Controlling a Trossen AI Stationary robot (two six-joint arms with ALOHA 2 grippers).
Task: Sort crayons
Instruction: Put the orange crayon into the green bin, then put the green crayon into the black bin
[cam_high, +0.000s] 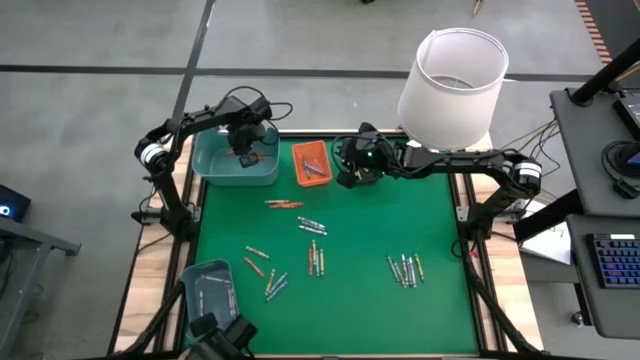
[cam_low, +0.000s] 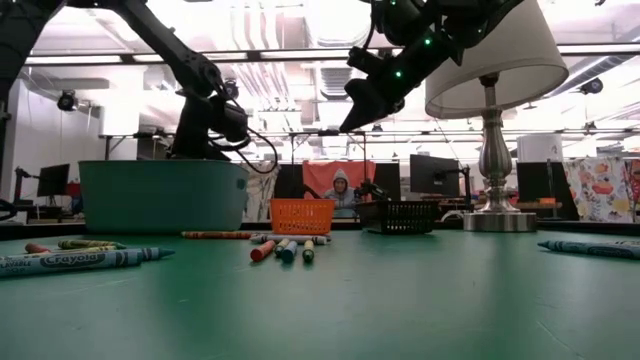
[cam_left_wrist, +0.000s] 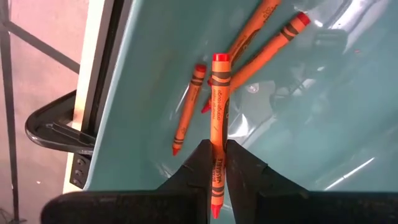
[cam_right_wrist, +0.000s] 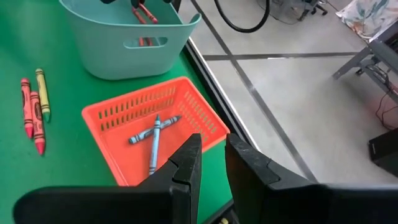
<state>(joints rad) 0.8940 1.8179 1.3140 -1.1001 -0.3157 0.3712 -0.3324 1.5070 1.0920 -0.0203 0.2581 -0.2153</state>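
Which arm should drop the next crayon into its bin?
Left. Its gripper already pinches an orange-red crayon over the teal tray; the right gripper hangs empty by the orange basket.

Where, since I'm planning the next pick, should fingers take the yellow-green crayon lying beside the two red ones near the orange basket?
Take the yellow-green crayon from straight above, fingers closing across its wrapped barrel. It lies flat on the green mat and looks too thin for a sideways approach. Probably grip toward the end that pokes past the nearer of the red crayons. Its side facing the orange basket is free.
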